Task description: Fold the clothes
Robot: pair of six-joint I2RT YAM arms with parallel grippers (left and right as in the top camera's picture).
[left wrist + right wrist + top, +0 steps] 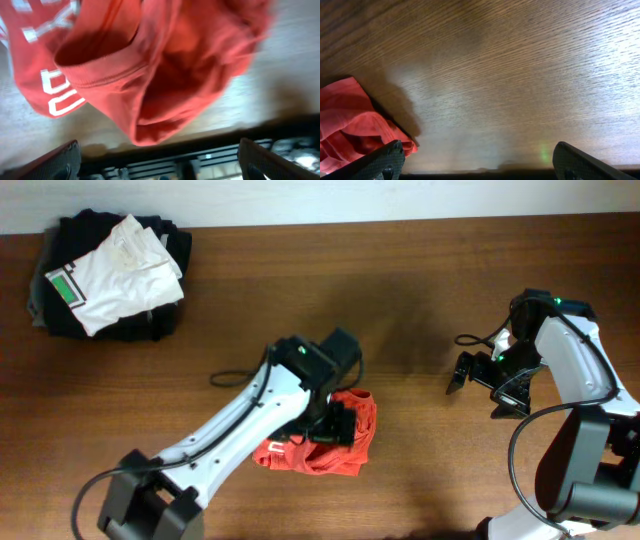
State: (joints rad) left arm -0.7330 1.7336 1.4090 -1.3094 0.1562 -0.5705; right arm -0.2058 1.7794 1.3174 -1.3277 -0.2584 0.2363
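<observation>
The red-orange T-shirt [340, 448] lies crumpled in a heap on the wooden table, front of centre. In the left wrist view it fills the upper frame [165, 65], with white block letters at the left. My left gripper [337, 422] hovers right over the heap; its fingers [160, 162] are spread wide with nothing between them. My right gripper [478, 388] is open and empty to the right of the shirt, apart from it. In the right wrist view [480, 165] the shirt's edge [350, 125] shows at the left by the left finger.
A white garment with a green patch [120, 270] lies on folded black garments [60, 315] at the back left corner. Bare wooden table [420, 300] lies between the arms. A black cable [232, 378] trails beside the left arm.
</observation>
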